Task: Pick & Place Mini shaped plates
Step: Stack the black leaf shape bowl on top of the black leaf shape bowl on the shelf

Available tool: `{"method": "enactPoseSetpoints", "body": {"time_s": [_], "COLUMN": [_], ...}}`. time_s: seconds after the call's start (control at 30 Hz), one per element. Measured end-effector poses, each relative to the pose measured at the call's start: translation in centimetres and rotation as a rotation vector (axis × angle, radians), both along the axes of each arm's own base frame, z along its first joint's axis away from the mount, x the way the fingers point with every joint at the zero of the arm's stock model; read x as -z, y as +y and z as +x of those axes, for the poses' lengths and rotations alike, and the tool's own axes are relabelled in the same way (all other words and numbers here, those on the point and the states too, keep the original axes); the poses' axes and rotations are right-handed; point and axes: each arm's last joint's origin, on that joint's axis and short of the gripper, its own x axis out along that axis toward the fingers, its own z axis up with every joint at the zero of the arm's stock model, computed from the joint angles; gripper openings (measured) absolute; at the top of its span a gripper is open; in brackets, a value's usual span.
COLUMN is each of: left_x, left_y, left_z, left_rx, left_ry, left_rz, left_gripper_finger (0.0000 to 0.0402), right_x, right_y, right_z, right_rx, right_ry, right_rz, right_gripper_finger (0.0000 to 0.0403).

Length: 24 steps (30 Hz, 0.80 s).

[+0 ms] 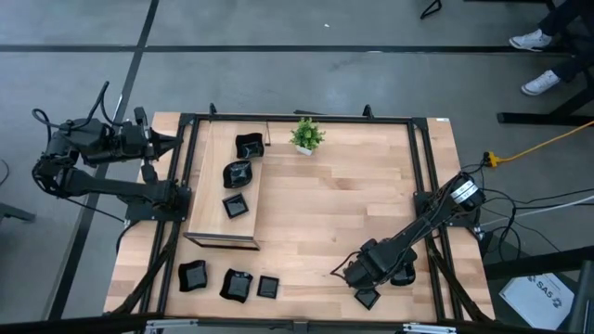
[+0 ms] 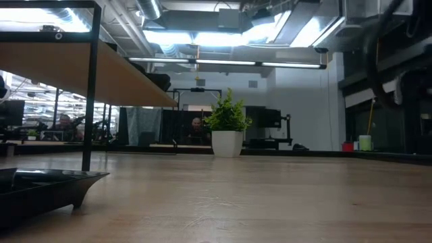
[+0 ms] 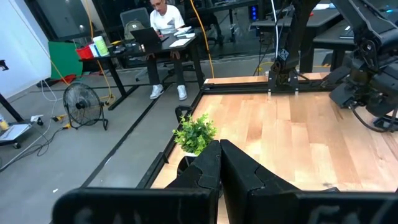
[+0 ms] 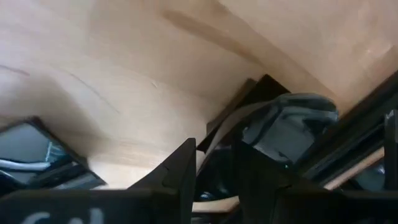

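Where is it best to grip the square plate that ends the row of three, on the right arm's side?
Probably take the rim on the side away from its neighbour, coming straight down. The square plate lies flat on the table, so only the rim offers an edge; the next plate crowds the other side.

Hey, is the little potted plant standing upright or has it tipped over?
Upright. In the low view the plant stands straight in its white pot on the table, leaves pointing up; the high view shows it near the far edge, apart from both arms.
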Motion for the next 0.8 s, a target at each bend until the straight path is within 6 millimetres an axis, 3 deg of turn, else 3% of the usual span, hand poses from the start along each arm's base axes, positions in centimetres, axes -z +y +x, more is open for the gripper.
{"method": "enactPoseSetpoints", "body": {"time_s": [0.27,0.5,0.8], "left_x": [0.0,0.0,0.0], "left_y": [0.0,0.0,0.0], "left_z": [0.0,0.0,0.0], "left_rx": [0.0,0.0,0.001], "left_ry": [0.0,-0.001,0.0], "left_rz": [0.0,0.0,0.0], "left_gripper_finger": [0.0004,0.0004,0.0004], "right_x": [0.1,0.1,-1.8], "right_y": [-0.1,0.0,0.4], "right_z": [-0.2,-0.1,0.5], "right_rx": [-0.003,-0.013,-0.046], "right_ry": [0.014,0.003,-0.007], "right_rz": [0.004,-0.002,0.007], "right_gripper_finger": [0.0092,0.0011,0.0005]}}
